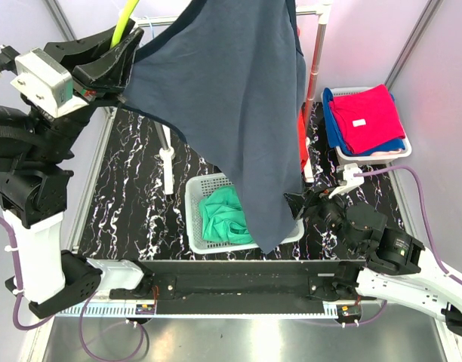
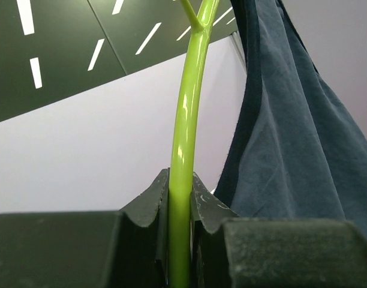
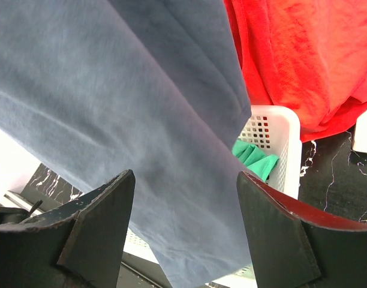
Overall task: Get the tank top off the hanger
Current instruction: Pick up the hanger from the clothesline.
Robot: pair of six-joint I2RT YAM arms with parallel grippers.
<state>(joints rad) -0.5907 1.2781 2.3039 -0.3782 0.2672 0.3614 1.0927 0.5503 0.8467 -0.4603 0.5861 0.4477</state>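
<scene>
The black marbled counter (image 1: 133, 196) carried two white baskets. Above it the dark blue tank top (image 1: 231, 98) hung in the air. Its long axis ran from the upper left steeply down to the right, and the hem's low corner pointed down toward the nearer basket (image 1: 192, 205), which held green cloth (image 1: 220, 215). The farther basket (image 1: 353, 90), at the right, held red and blue clothes (image 1: 367, 121). The lime-green hanger (image 2: 184, 144) rose beside the top's upper edge, and the left claw (image 2: 180, 198) was clenched on its stem. The right claw (image 3: 183, 204) stood released, jaws spread by the hanging hem and not pinching it.
</scene>
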